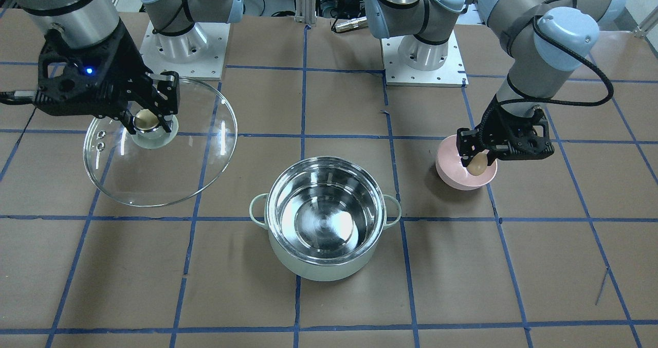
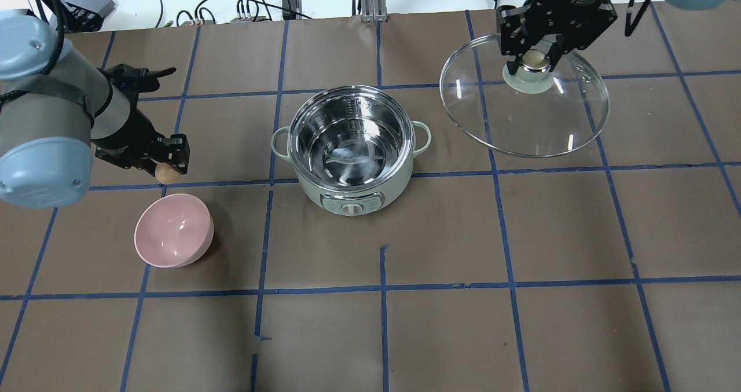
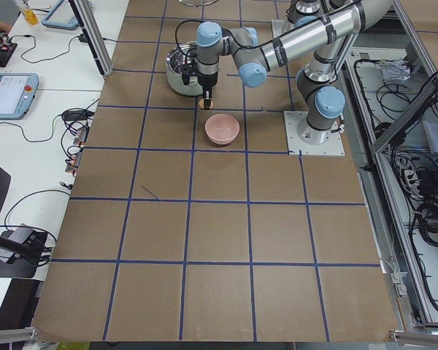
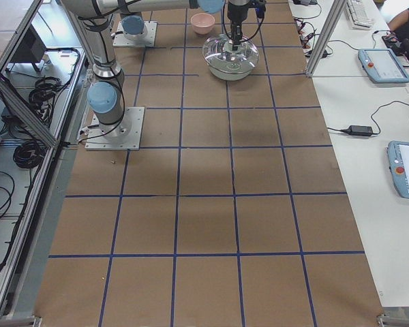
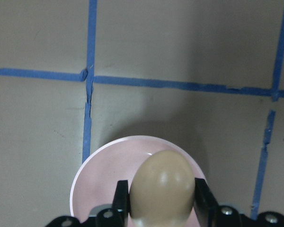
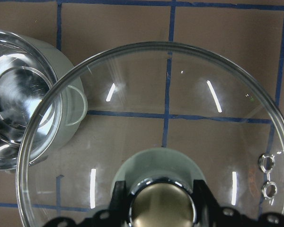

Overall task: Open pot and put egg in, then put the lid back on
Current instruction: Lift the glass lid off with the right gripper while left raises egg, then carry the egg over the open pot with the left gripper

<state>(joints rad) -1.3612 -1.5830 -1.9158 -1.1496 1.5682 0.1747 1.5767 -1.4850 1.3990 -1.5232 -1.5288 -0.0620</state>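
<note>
The mint-green pot (image 2: pixel 350 143) stands open at the table's middle, its steel inside bare; it also shows in the front view (image 1: pixel 325 218). My left gripper (image 2: pixel 169 173) is shut on the brown egg (image 2: pixel 168 174) and holds it in the air above the pink bowl (image 2: pixel 173 230), left of the pot. The left wrist view shows the egg (image 5: pixel 162 185) between the fingers over the bowl (image 5: pixel 109 165). My right gripper (image 2: pixel 535 62) is shut on the knob of the glass lid (image 2: pixel 524 105) and holds it lifted to the right of the pot; the right wrist view shows the lid (image 6: pixel 170 118).
The brown table (image 2: pixel 382 322) is marked with blue tape lines. The two arm bases (image 1: pixel 424 50) stand at the robot's side. Cables and boxes lie beyond the table's far edge (image 2: pixel 249 10).
</note>
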